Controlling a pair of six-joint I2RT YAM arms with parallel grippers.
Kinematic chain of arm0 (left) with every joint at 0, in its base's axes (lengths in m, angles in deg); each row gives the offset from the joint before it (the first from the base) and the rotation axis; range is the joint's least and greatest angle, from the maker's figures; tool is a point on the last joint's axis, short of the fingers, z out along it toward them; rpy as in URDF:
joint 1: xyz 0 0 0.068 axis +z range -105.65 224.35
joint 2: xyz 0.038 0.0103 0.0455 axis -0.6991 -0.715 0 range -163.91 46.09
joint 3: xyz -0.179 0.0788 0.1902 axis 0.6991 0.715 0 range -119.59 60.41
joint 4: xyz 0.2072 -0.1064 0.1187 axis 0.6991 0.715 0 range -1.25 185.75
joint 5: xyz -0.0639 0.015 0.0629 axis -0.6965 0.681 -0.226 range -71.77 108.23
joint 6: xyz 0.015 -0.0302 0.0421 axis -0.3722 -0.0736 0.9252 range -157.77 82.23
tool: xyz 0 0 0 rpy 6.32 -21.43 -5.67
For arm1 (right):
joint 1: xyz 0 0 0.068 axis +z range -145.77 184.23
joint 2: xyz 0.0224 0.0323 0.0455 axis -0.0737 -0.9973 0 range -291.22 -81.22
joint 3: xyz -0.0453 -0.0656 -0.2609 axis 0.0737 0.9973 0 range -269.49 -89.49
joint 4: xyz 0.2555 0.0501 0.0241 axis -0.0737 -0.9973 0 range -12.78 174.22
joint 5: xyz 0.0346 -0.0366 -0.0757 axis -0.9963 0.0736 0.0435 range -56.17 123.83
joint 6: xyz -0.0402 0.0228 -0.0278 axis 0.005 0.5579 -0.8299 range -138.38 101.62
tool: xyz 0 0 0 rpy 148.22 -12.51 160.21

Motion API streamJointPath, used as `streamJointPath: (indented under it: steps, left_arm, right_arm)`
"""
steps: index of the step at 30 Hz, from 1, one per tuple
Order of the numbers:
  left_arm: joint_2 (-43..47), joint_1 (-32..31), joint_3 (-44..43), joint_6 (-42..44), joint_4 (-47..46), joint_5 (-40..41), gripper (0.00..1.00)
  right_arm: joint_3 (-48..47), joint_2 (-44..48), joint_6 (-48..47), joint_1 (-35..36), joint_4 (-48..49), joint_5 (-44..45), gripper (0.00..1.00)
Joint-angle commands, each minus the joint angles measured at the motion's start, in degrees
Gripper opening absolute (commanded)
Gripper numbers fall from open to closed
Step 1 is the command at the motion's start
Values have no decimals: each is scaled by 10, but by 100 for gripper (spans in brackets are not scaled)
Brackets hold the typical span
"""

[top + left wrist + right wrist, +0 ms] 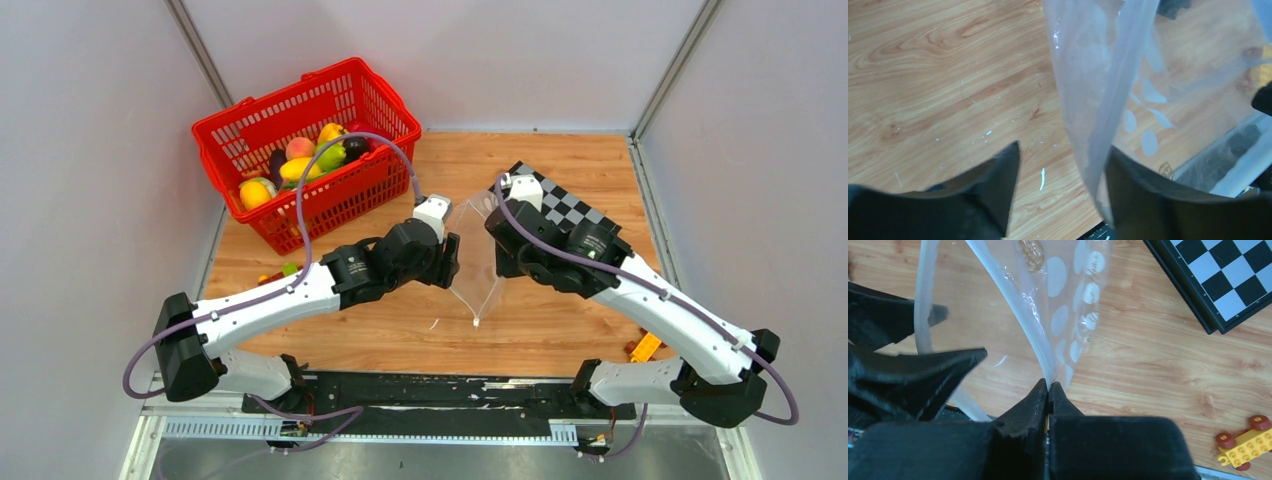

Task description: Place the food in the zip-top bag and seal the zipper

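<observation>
My right claw (1048, 386) is clenched on the zipper (1015, 307) edge of the zip-top bag (478, 262), holding it upright over the tabletop (400, 335) between the two arms. My left claw (1063, 147) is released, fingers spread, and the bag's film hangs right against one of them. The food (300, 165) sits in the red basket (350, 195), far left, well apart from the bag.

Bright, even light, soft shadows; overhead view sharp, near jaws blurred in wrist views.
</observation>
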Motion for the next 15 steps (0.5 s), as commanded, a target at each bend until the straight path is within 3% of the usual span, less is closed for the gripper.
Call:
streamJointPath:
  steps: [1,5,11,15]
  left_arm:
    - [22,14,-30,26,-8,-27,77]
    - [46,18,-59,72,16,-38,99]
    - [83,52,-105,149,71,-91,100]
    - [98,121,-133,196,125,-87,100]
  right_arm:
    - [1,-8,5,1,24,57,0]
    - [20,-2,11,-3,53,47,0]
    - [41,11,19,-7,87,25,0]
    - [48,15,17,-7,95,12,0]
